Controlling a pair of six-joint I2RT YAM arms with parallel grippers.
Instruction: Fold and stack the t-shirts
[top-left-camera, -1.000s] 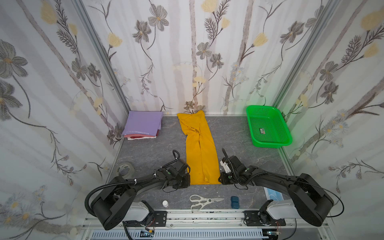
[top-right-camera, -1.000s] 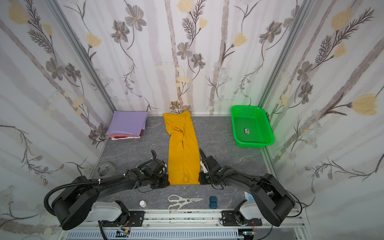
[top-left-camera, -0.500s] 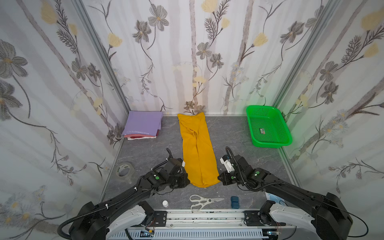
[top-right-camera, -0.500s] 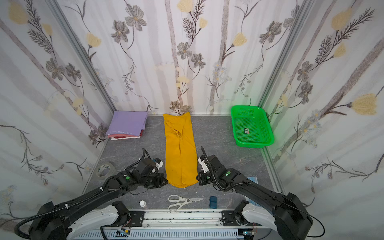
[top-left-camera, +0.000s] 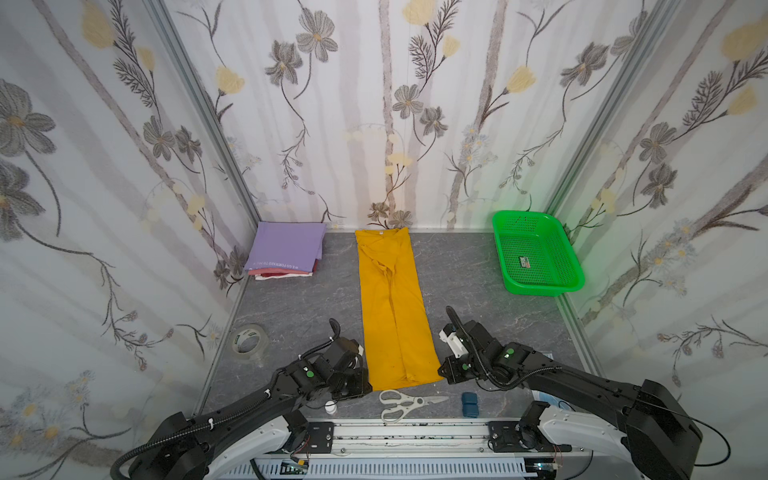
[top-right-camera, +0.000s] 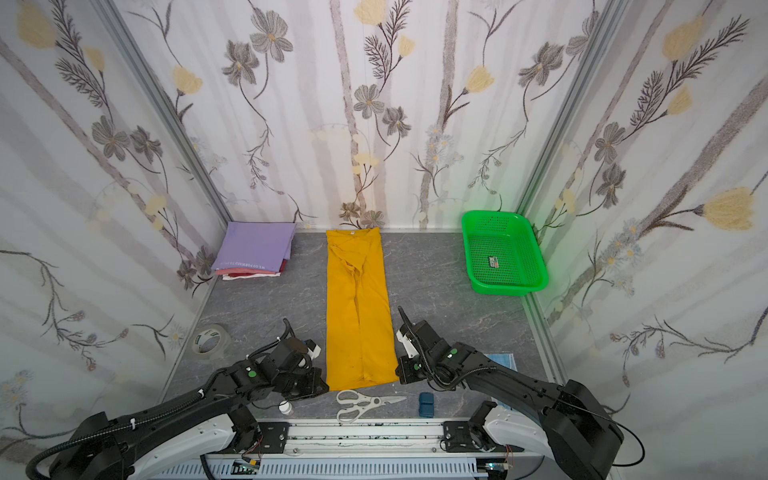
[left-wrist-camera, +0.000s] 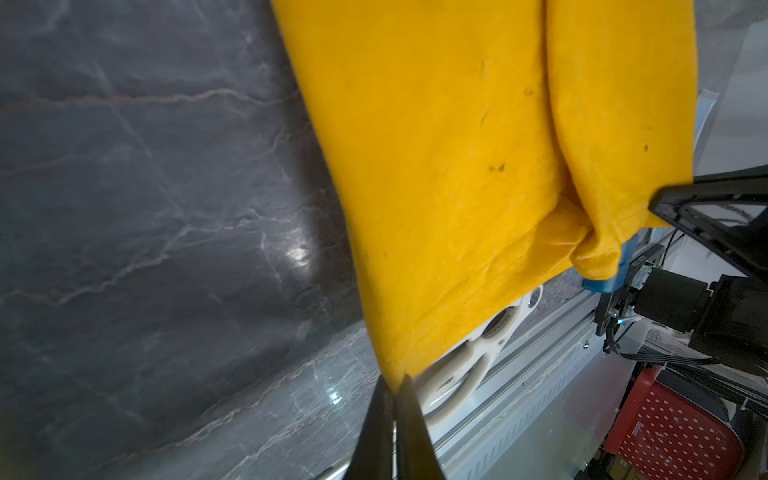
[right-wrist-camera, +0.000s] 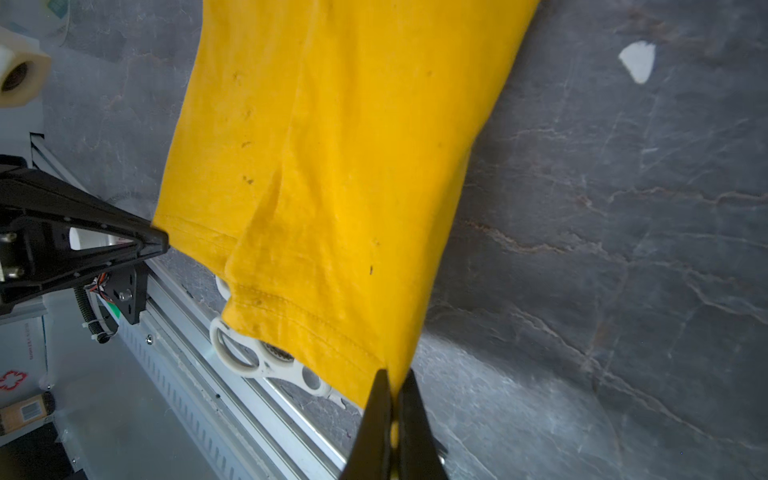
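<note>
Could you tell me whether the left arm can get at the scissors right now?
Probably not yet: the left gripper is shut on the yellow t-shirt at its near corner. The scissors lie close by with nothing between, so it likely could after letting go.

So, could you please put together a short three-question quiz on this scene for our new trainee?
1. True or false: the left hand and the right hand each pinch a near corner of the yellow t-shirt.
2. Which colour tops the folded stack in the far left corner? A white, B lavender, C red.
3. Which white-handled tool lies on the table just nearer than the shirt's hem?

Key
1. True: both hands are shut on the hem corners.
2. B.
3. The scissors.
</note>
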